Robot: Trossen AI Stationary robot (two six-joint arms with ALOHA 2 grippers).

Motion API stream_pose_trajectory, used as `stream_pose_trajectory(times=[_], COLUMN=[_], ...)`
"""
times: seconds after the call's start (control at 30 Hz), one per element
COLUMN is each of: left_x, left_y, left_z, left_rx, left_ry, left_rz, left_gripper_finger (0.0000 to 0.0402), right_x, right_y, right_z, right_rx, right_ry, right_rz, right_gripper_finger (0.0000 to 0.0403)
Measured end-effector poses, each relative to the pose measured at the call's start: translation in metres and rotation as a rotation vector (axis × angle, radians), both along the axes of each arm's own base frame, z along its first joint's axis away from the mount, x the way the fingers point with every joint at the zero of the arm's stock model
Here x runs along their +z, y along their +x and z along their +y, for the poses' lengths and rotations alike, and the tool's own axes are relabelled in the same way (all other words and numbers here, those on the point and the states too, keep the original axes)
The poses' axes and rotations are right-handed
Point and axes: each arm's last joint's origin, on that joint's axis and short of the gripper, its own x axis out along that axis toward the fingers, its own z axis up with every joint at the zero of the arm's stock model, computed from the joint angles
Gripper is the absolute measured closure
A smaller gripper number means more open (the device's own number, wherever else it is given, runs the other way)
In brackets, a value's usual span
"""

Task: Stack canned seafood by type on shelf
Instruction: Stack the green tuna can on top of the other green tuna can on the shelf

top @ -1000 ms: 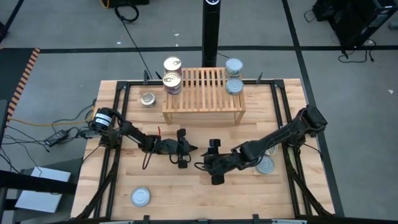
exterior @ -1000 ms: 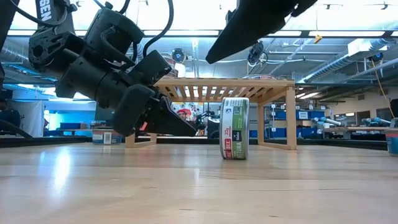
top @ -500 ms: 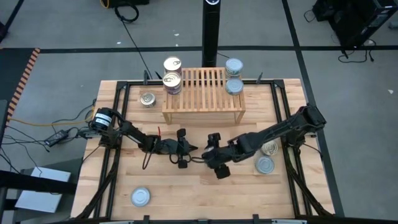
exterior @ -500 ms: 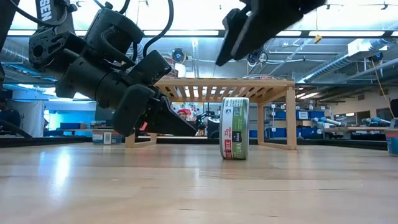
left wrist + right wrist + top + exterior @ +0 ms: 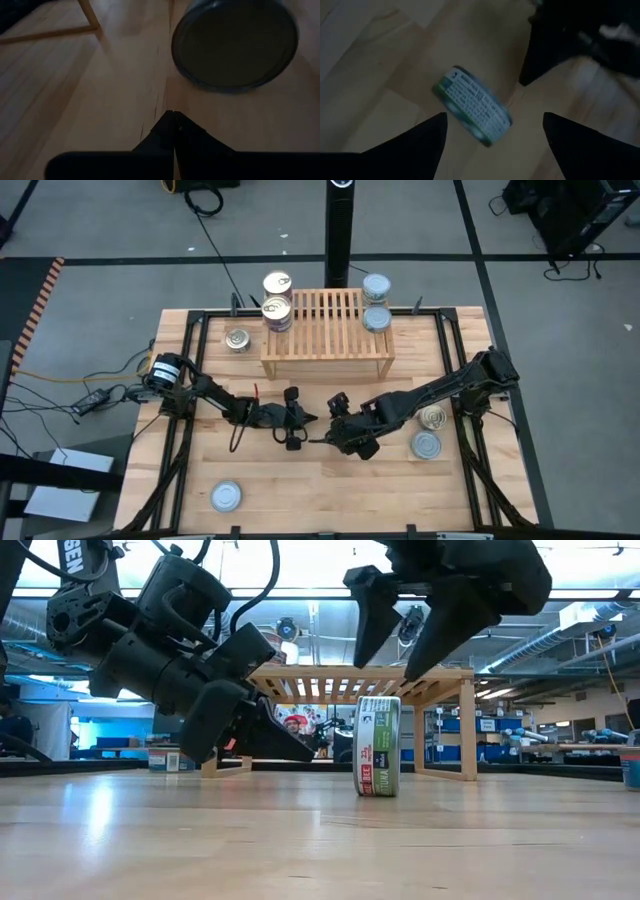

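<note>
One tin (image 5: 377,745) of the canned seafood stands on its rim on the table's middle, its green-and-white label (image 5: 472,105) showing. My right gripper (image 5: 385,665) hangs open above it, pointing steeply down, one finger to each side and clear of it. My left gripper (image 5: 173,117) is shut and low over the table, its tip just short of the tin's round face (image 5: 234,42). The shelf (image 5: 327,330) stands at the far middle, with gold-lidded tins (image 5: 276,310) at its left end and blue-silver tins (image 5: 376,318) at its right end.
A gold-lidded tin (image 5: 237,338) lies left of the shelf. Two tins (image 5: 426,445) lie under my right arm near the right edge, and a blue-silver one (image 5: 226,496) sits at the near left. A black pole (image 5: 340,230) rises behind the shelf.
My right gripper has swung a little toward the far edge and come over the standing tin. It has rolled about its own line and tipped to point more steeply down. The tin has stayed on its rim.
</note>
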Motion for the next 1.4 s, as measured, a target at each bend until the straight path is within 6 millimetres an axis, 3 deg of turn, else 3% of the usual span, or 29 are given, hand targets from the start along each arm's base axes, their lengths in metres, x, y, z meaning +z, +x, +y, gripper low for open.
stream_pose_trajectory(times=[0.13,0.37,0.6,0.8,1.13,1.3,1.4], left_x=[-0.001,-0.002,-0.002,-0.003,-0.003,-0.003,-0.002], left_y=[-0.001,-0.001,-0.001,-0.001,-0.001,-0.001,-0.001], left_z=[0.0,0.0,0.0,0.0,0.0,0.0,0.0], left_rx=[-0.002,-0.003,-0.003,-0.003,-0.003,-0.003,-0.003], left_ry=[0.015,0.021,0.021,0.021,0.021,0.02,0.02], left_rz=[0.012,0.03,0.03,0.032,0.032,0.032,0.029], left_gripper_finger=[0.0398,0.0398,0.0398,0.0398,0.0398,0.0398,0.0398], right_x=[0.0,-0.025,-0.036,-0.04,-0.039,-0.039,-0.028], right_y=[0.0,0.009,0.017,0.017,0.017,0.016,0.018], right_z=[0.0,0.0,0.002,0.002,0.007,0.012,0.02], right_rx=[0.074,0.132,0.179,0.182,0.136,0.141,0.11], right_ry=[-0.03,-0.068,-0.106,-0.096,-0.067,-0.062,-0.059], right_rz=[0.006,0.088,0.124,0.15,0.13,0.118,0.094], right_gripper_finger=[0.0068,0.0069,0.0086,0.0125,0.0249,0.0252,0.0252])
